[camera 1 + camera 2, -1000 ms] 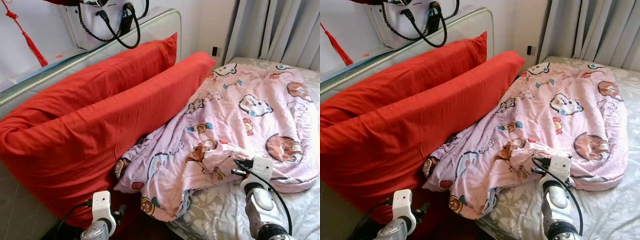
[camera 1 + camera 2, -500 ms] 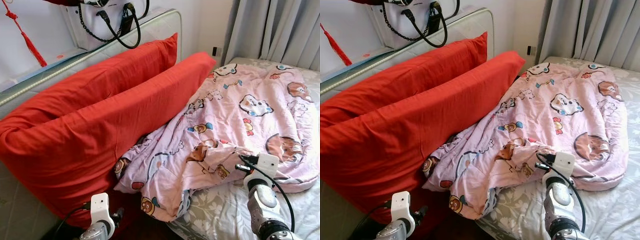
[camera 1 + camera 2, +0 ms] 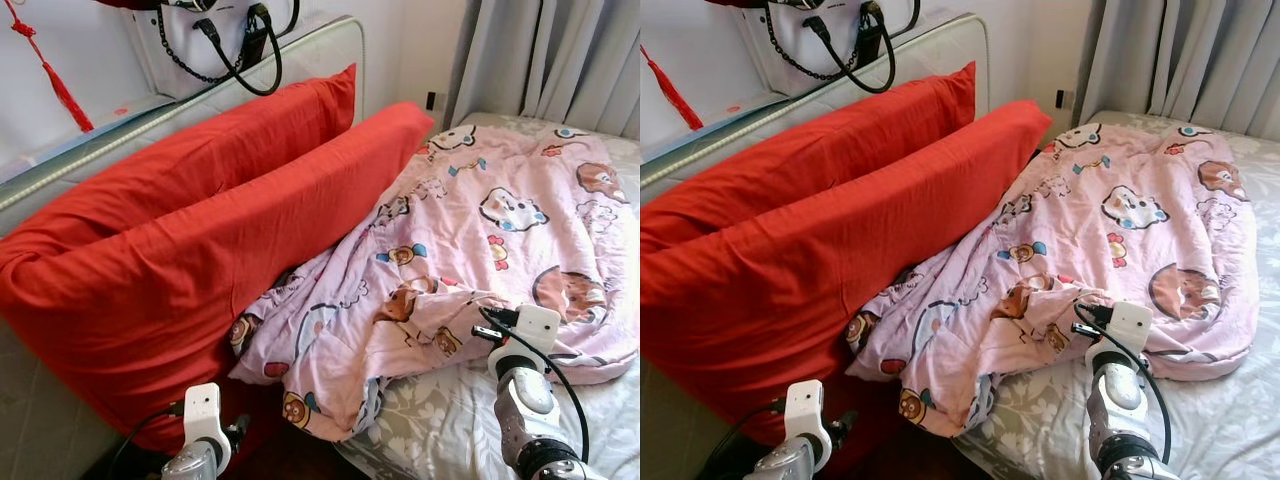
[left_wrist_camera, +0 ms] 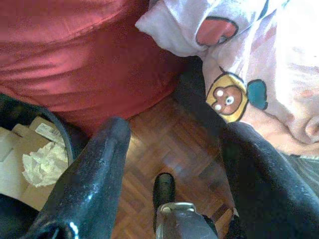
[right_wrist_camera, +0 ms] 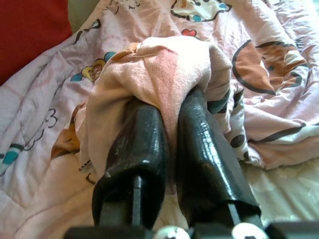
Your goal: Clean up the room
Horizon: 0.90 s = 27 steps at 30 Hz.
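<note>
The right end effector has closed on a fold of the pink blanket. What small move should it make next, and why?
Probably a short lift and pull toward the foot of the bed. The right end effector is shut on a bunched fold of the pink blanket, which lies crumpled against the red pillows with a corner hanging off the mattress. Pulling should start to spread it flat.

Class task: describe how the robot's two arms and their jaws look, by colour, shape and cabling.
Both arms are silver metal with rounded joints. Each wrist carries a white boxy camera fed by a black cable. Each gripper has two long, glossy black fingers.
</note>
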Motion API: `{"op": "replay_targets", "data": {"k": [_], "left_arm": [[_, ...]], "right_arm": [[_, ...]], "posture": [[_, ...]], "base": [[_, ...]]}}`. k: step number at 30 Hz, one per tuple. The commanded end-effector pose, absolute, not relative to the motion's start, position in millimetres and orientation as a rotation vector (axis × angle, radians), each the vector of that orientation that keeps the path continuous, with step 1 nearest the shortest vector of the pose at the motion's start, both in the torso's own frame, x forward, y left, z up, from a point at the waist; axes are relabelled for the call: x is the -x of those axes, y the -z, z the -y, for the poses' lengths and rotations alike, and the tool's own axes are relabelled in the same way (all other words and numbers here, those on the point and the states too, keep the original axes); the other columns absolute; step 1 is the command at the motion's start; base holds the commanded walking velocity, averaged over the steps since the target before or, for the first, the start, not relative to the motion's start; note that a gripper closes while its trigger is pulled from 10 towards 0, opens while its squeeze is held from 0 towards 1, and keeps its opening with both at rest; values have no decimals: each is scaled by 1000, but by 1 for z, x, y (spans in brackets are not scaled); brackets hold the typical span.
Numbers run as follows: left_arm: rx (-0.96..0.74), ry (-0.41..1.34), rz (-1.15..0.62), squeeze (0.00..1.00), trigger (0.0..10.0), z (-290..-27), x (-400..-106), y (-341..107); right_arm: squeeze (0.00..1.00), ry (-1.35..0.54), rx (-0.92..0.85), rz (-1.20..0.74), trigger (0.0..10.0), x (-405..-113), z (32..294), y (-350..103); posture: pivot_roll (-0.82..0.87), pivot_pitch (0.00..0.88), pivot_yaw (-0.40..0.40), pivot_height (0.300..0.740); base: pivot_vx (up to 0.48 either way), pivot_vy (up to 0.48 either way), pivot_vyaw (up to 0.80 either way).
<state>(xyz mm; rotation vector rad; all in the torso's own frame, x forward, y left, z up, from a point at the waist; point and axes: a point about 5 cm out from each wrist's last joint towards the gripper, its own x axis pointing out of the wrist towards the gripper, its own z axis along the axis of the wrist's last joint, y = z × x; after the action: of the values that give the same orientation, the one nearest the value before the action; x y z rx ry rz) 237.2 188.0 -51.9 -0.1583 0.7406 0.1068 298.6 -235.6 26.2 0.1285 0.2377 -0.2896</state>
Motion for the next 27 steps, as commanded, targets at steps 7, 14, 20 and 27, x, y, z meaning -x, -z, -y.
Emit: {"op": "replay_targets", "data": {"k": [7, 14, 20, 27], "left_arm": [[141, -103, -768, 0, 10000, -191, -230, 57], [140, -102, -770, 0, 10000, -192, -229, 57], [141, -100, -771, 0, 10000, -192, -228, 58], [139, -98, -775, 0, 10000, -192, -227, 58]], "right_arm": [[0, 309, -140, -234, 10000, -297, 237, -25], [0, 366, -129, -199, 10000, -297, 244, -30], [0, 454, -85, -152, 10000, -295, 256, -37], [0, 486, -89, -115, 10000, -294, 264, -42]], "posture": [[-39, 0, 93, 740], [-41, 0, 93, 740], [-45, 0, 94, 740], [-50, 0, 95, 740]], "base": [[-259, 0, 0], [-261, 0, 0], [-260, 0, 0], [-262, 0, 0]]}}
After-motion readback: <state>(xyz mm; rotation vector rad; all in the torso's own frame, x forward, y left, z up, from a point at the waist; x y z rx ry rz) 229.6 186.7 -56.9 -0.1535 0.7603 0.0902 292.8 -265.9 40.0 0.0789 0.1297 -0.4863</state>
